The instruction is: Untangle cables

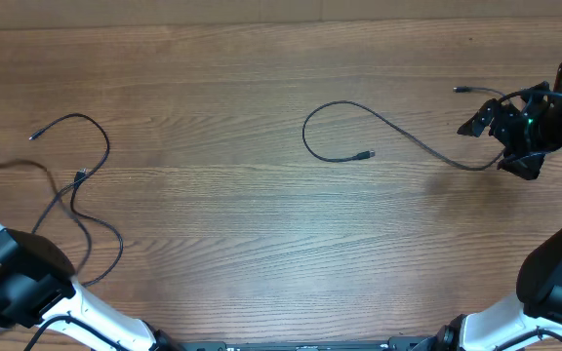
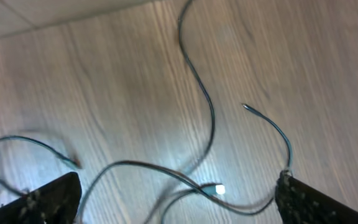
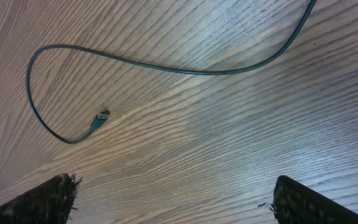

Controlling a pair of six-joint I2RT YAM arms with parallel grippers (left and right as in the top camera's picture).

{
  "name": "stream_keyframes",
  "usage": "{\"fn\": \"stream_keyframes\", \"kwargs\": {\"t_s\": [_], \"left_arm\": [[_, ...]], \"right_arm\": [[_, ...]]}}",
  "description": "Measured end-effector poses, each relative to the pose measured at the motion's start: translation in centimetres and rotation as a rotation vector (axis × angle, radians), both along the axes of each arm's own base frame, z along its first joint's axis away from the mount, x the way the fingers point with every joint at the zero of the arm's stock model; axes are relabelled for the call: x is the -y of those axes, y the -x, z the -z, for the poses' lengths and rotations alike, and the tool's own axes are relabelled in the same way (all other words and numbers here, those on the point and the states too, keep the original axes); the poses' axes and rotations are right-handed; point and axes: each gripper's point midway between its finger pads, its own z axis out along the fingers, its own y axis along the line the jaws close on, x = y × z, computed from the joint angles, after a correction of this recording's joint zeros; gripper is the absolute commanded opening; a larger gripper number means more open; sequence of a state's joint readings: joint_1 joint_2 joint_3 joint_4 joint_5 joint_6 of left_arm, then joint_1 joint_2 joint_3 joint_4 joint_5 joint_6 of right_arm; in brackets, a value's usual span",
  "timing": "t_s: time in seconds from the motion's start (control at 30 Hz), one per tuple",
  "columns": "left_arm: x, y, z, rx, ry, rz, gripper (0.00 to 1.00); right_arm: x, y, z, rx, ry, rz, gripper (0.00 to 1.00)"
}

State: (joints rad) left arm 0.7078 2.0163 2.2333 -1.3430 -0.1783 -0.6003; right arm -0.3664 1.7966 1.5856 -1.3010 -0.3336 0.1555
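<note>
Wooden table [image 1: 261, 58], two arms at the near edge.

Left cables [image 1: 71, 195]: several thin black strands on the left part of the table, crossing one another in loose curves; one plug tip [image 1: 33, 136] lies out toward the far left, another [image 1: 79, 176] sits in the middle of the crossing; one strand runs off the left edge. From the left wrist view the strands overlap just ahead of the fingers, with a bright plug tip [image 2: 219, 190] among them.

Left gripper [image 2: 179, 202]: well above the table at the near left corner; jaws spread wide, nothing clamped between them; one strand end comes right up against one finger [image 2: 316, 199], contact or only very close, cannot tell.

Right cable [image 1: 410, 136]: alone, well apart from the left cables; it loops at mid-table, its plug [image 1: 367, 154] inside the curve, then trails right to the right gripper [image 1: 515, 136]; its other end [image 1: 461, 90] lies just beyond that gripper.

Right gripper, wrist view [image 3: 176, 205]: jaws wide, bare wood between the fingers [image 3: 39, 202]; the cable's loop [image 3: 166, 67] and plug [image 3: 100, 118] lie ahead of them, apart from both; whether the cable touches the gripper body cannot be told from above.
</note>
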Motion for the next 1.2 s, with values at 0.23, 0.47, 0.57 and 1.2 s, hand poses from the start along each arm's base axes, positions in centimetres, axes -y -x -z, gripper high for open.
{"fn": "stream_keyframes", "kwargs": {"t_s": [0.23, 0.47, 0.57, 1.2], "left_arm": [[4.2, -3.8, 0.0, 0.009, 0.012, 0.148, 0.96], [13.8, -9.5, 0.0, -0.021, -0.013, 0.471, 0.95], [19.4, -11.6, 0.0, -0.032, -0.029, 0.643, 0.95], [64.9, -13.3, 3.9, 0.259, -0.11, 1.881, 0.99]], "right_arm": [[0.0, -0.1, 0.0, 0.002, 0.001, 0.001, 1.0], [0.1, -0.1, 0.0, 0.005, 0.002, 0.0, 1.0], [0.1, -0.1, 0.0, 0.006, 0.003, 0.001, 1.0], [0.0, 0.0, 0.0, 0.001, 0.0, 0.001, 1.0]]}}
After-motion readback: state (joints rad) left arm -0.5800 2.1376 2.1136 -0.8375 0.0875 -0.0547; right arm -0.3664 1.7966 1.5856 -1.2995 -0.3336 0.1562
